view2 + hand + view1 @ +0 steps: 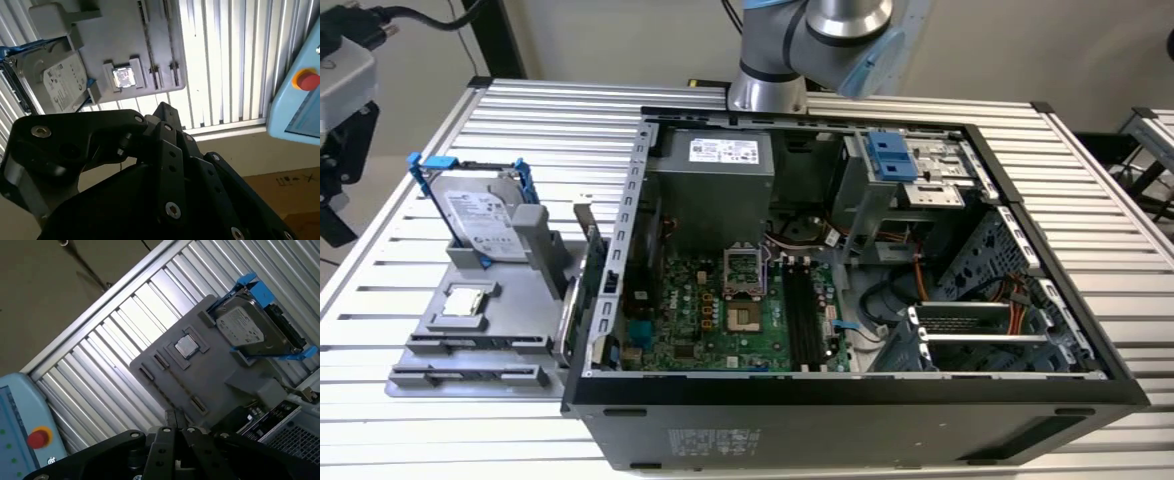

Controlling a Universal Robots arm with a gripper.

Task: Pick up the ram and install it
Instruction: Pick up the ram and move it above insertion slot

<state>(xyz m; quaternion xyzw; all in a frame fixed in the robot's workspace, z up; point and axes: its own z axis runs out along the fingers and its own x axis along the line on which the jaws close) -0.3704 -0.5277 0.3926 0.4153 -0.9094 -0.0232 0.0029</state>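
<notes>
Gripper [176, 414] closed, empty. Both wrist views show the tray [215, 375] with drive [245, 330] and chip [186, 346]. Exterior view adds the open case [854, 420] at centre frame, with the tray at the exterior view's left.

No wording can be made out anywhere. The hard drive [480, 215] carries a white printed label, its lines too fine to read in any view. The power supply [707, 190] bears a white sticker, and the computer case [854, 435] has a pale patch, seemingly print, illegible.

A hard drive [483, 215] stands beside the open computer case [854, 425].
</notes>
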